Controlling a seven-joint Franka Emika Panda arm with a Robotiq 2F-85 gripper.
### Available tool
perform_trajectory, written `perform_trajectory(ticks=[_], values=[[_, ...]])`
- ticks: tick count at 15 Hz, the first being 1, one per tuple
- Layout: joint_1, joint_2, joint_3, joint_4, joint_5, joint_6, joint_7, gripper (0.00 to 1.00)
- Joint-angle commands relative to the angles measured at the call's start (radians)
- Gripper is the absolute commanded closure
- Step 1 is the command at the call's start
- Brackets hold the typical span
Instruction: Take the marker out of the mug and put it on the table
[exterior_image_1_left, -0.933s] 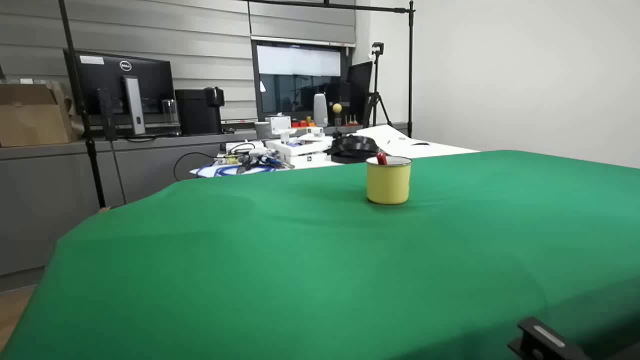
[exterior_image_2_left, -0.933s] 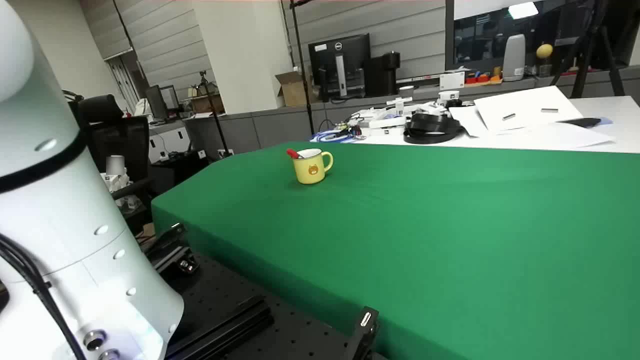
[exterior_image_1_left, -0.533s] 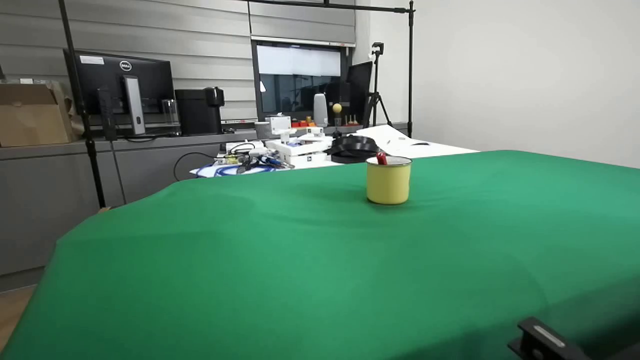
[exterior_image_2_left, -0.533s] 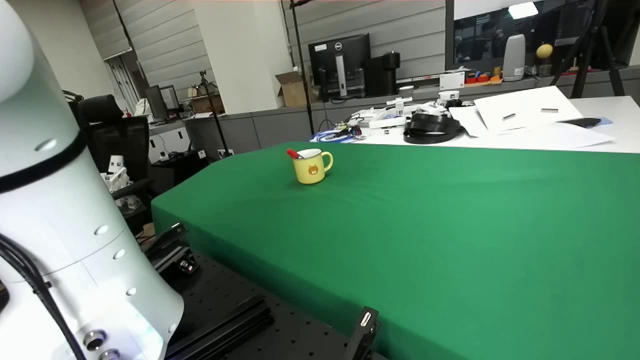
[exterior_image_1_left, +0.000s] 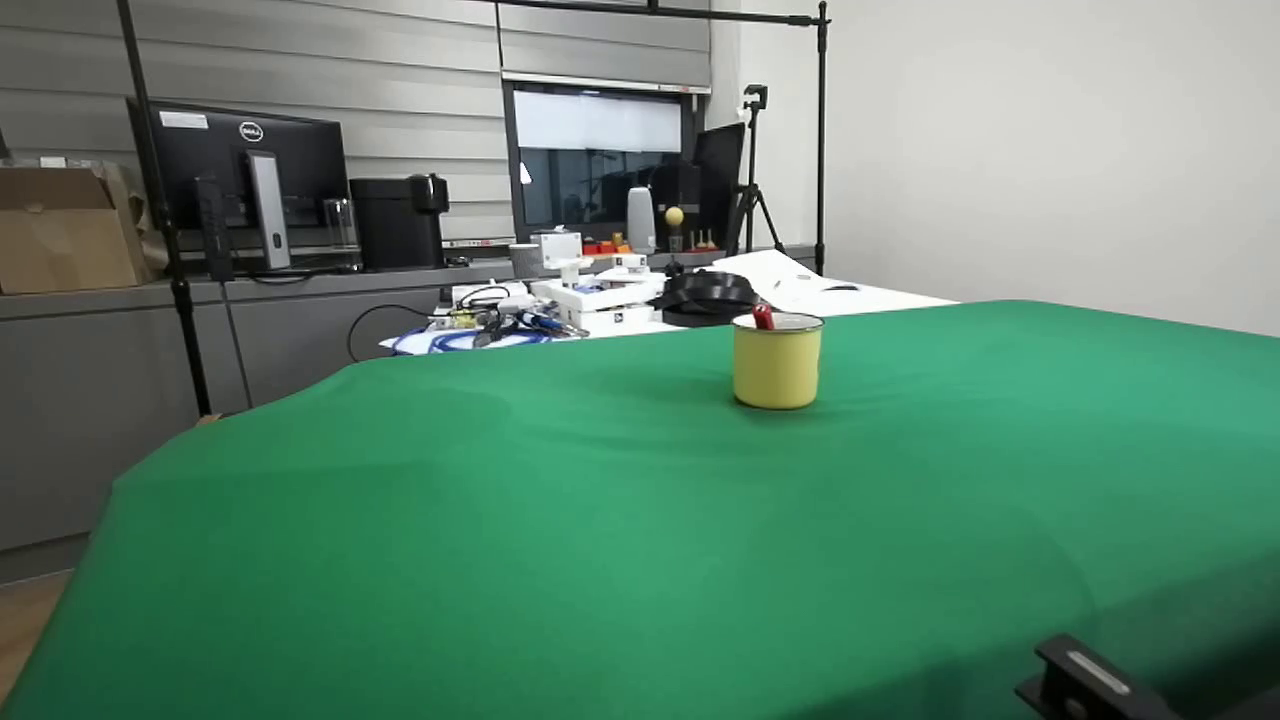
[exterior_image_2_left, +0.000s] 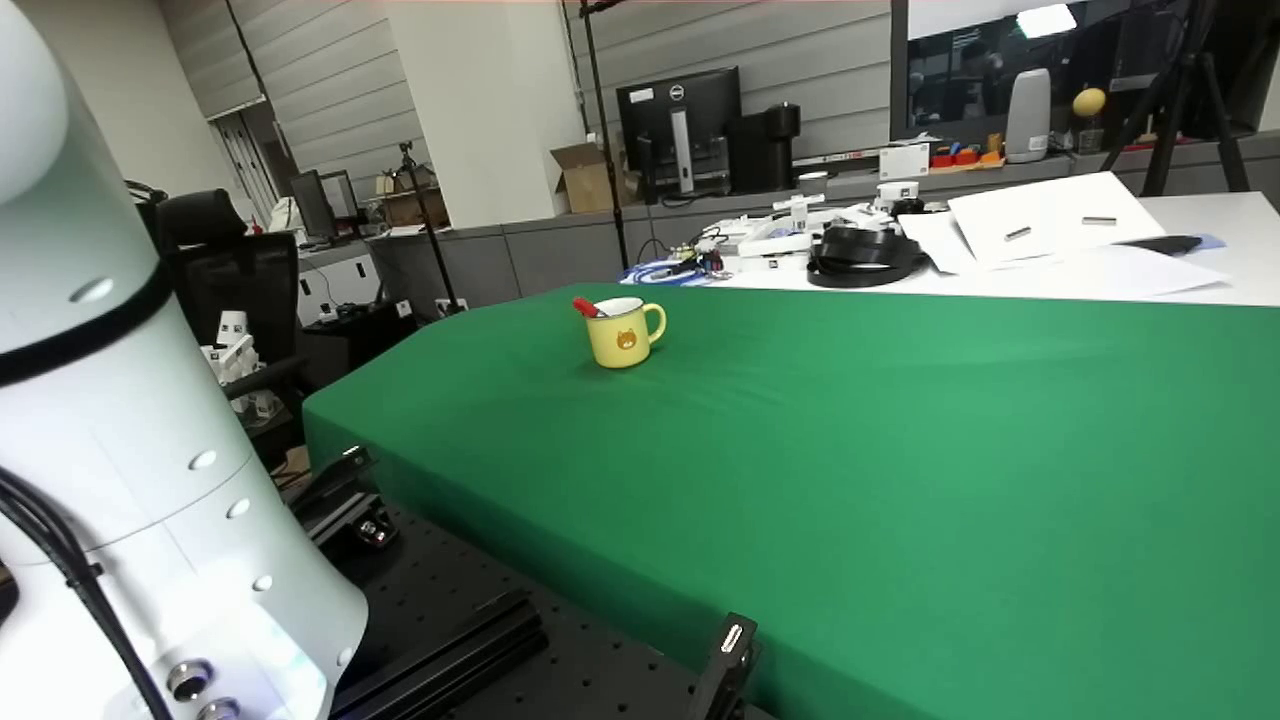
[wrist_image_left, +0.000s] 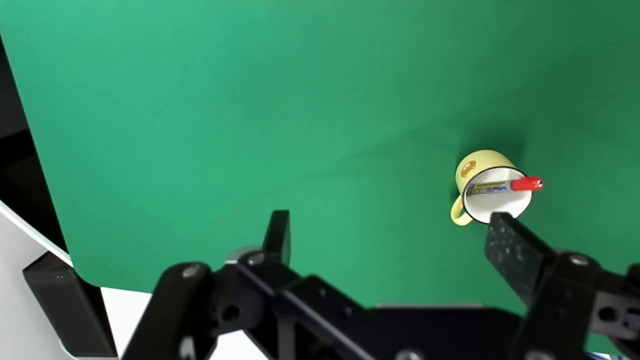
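Note:
The yellow mug (exterior_image_1_left: 776, 370) stands upright on the green table (exterior_image_1_left: 600, 550). It also shows in the other views, with its handle and a bear print (exterior_image_2_left: 618, 340) (wrist_image_left: 481, 159). The marker leans inside the mug with its red end sticking out over the rim (exterior_image_1_left: 763, 316) (exterior_image_2_left: 587, 307). In the wrist view the marker (wrist_image_left: 505, 186) shows a grey printed barrel; its lower end is inside the mug. My gripper (wrist_image_left: 390, 217) is open and empty above the table. In the wrist view its right fingertip overlaps the mug's lower rim; the gripper is out of both exterior views.
The white arm base (exterior_image_2_left: 170, 450) stands on a black perforated plate (exterior_image_2_left: 600, 640) beside the table. A black clamp (exterior_image_2_left: 728, 660) sits at the table's near edge. Behind the table is a white desk with papers (exterior_image_2_left: 1050, 225), cables and a black coil (exterior_image_2_left: 865, 255).

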Motion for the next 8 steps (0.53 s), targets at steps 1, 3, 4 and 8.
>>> perform_trajectory(ticks=[1,3,4,8], values=[[0.013,0.041,0.031,0.004,-0.03,0.059,0.044,0.0],[0.025,0.076,0.067,-0.001,-0.043,0.121,0.064,0.0],[0.033,0.098,0.09,-0.007,-0.053,0.154,0.078,0.0],[0.073,0.194,0.181,-0.032,-0.097,0.259,0.143,0.0]])
